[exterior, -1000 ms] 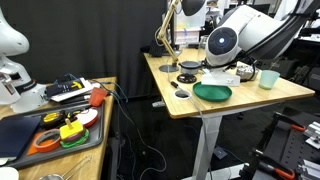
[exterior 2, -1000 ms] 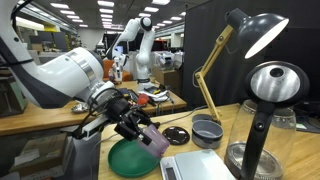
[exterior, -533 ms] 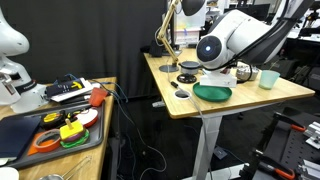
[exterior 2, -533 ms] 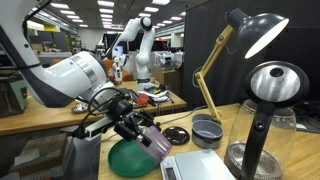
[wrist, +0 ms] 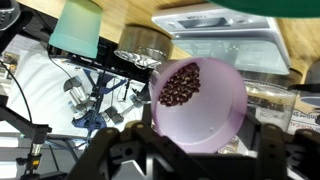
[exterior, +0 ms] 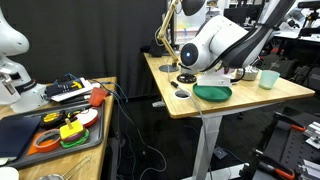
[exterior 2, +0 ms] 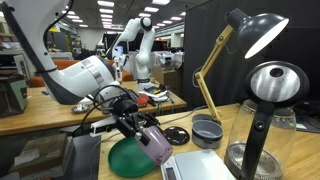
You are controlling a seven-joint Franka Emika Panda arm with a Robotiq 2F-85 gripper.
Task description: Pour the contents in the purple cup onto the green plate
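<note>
Honestly can't make out a single readable word, label, brand or number anywhere here, everything's too small or blurry.

The wooden table (exterior: 250, 93) carries the green plate (exterior: 212, 92) near its front edge. A small black disc (exterior: 181, 94) lies at the plate's nine o'clock, and a mint-green cup (exterior: 268, 78) stands toward two o'clock.
</note>
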